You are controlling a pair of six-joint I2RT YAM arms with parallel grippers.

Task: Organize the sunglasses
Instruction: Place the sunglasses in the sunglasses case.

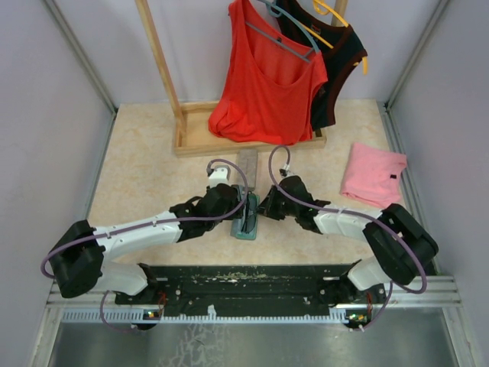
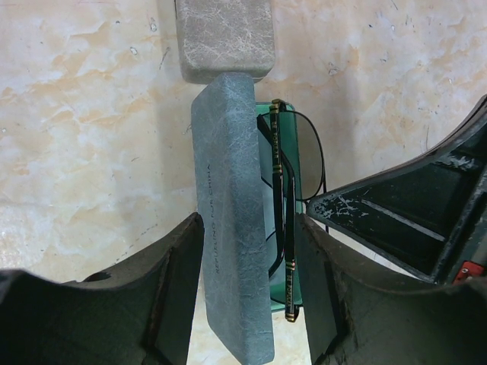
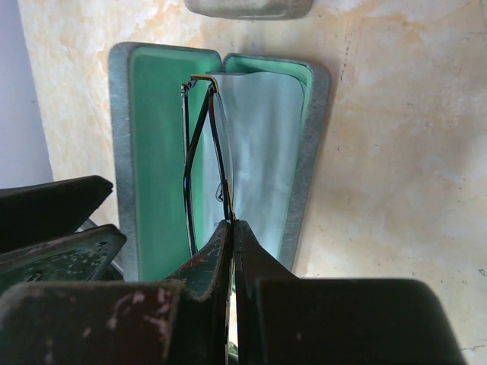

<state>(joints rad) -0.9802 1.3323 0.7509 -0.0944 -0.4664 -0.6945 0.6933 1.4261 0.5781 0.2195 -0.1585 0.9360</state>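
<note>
Sunglasses (image 2: 283,228) | place: folded, on edge in open green-lined case (image 3: 148,152) on table (image 3: 396,152) | handling, judged: light; thin wire bends; lenses scratch; hold by folded arms, gently | right pincer (image 3: 232,228): pinched tight on bridge | left pincer (image 2: 249,228): spread wide, straddling case lid and frame

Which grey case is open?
The nearer case: its green inside shows, with the sunglasses between its two halves. The farther case, just past its end, is shut and grey all over.

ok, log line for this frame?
right gripper: shut on sunglasses, at open case | left gripper: open, straddling case lid | cloth: in case
</note>
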